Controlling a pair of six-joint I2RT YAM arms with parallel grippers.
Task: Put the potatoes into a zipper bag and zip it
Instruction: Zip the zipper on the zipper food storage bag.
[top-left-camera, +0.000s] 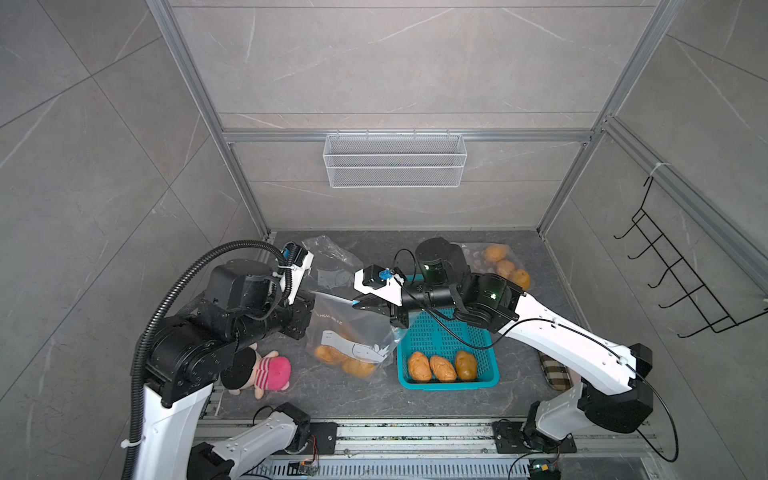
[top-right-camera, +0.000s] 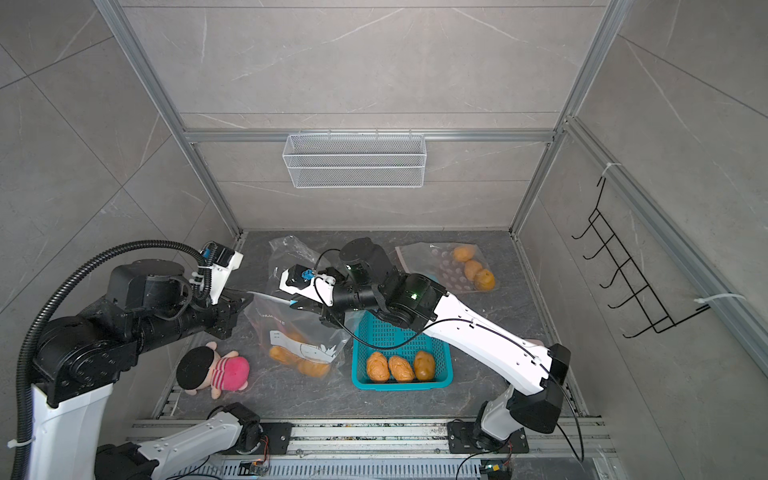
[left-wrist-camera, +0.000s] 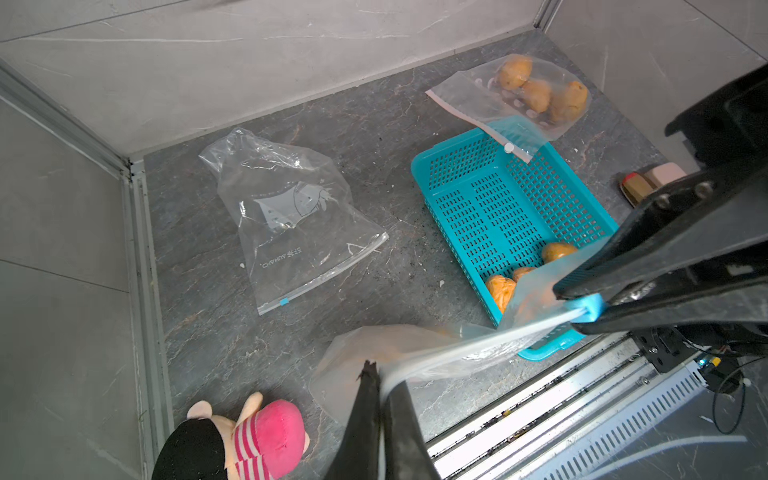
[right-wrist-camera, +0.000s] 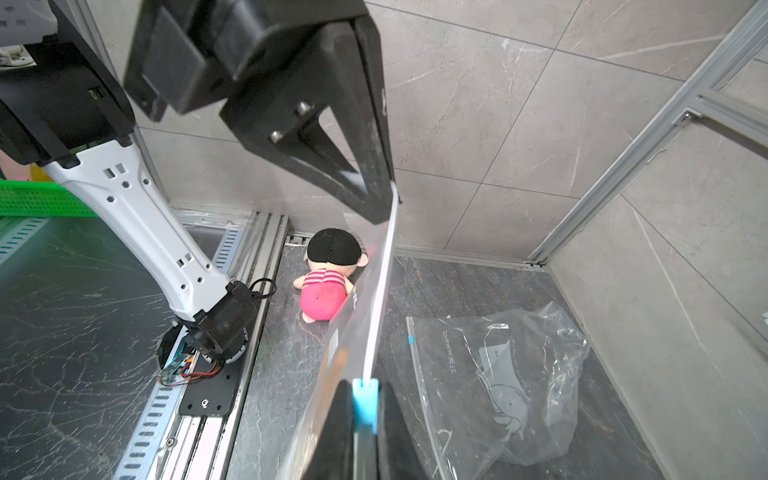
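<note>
The zipping step is in hand. A zipper bag (top-left-camera: 353, 328) hangs stretched between the two arms over the middle of the bench (top-left-camera: 332, 399). Some of the potatoes (top-left-camera: 345, 359) sit heaped in its bottom, which hangs above the bench just left of the teal basket (top-left-camera: 449, 384).

The left gripper (left-wrist-camera: 380, 380) is clenched on the left end of the bag's top strip. The right gripper (top-left-camera: 359, 304) is clamped on the blue slider (right-wrist-camera: 365, 399) partway along the strip. Between them the strip runs as one flat, taut white band. I can't tell from here whether that seam is already sealed along its length.

If the slider has further to travel, I'd say the next move needs the left gripper to hold its corner firm. The right one then draws the slider straight along the track, keeping the band tight so it doesn't buckle or slip out.

Three more potatoes lie in a row at the near end of the basket. Another three are inside a second bag (left-wrist-camera: 469, 91) at the far right. An empty bag (left-wrist-camera: 291, 216) lies crumpled at the far side, left of centre, and looks the likely home for the basket's three. A plush toy (top-left-camera: 270, 372) lies near left, apart from it all.
</note>
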